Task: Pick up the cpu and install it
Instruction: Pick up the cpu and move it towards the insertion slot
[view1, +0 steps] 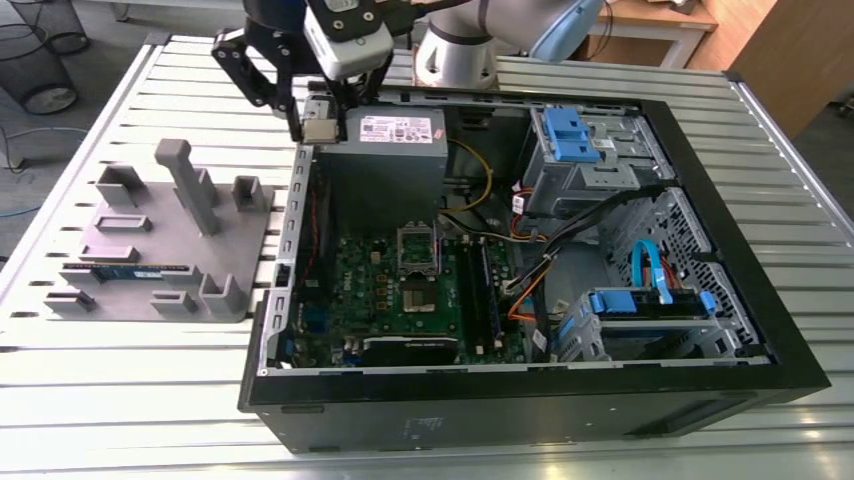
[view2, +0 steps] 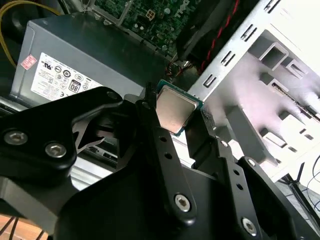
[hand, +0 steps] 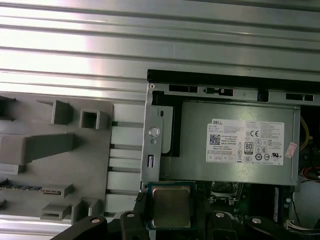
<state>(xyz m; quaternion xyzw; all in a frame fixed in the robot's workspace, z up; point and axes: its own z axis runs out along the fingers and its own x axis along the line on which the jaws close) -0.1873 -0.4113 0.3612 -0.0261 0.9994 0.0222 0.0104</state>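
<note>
The arm (view1: 467, 40) leans over the case's (view1: 747, 250) rim, with the gripper (view1: 320, 128) above the corner by the power supply (view1: 394, 130). Its fingers (view2: 162, 145) are closed narrow on the cpu (view2: 174, 109), held clear above the case. The case holds the power supply and the motherboard (view1: 400, 290). Beside the case, the holder (view1: 160, 250) carries a memory stick (view1: 127, 270). In the first wrist view the fingers hide the cpu's edges.

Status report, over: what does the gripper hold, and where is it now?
Gripper shut on the cpu, metal top showing. Held above the computer case wall, by the power supply. Not yet at the motherboard. Nothing blocking seen.
</note>
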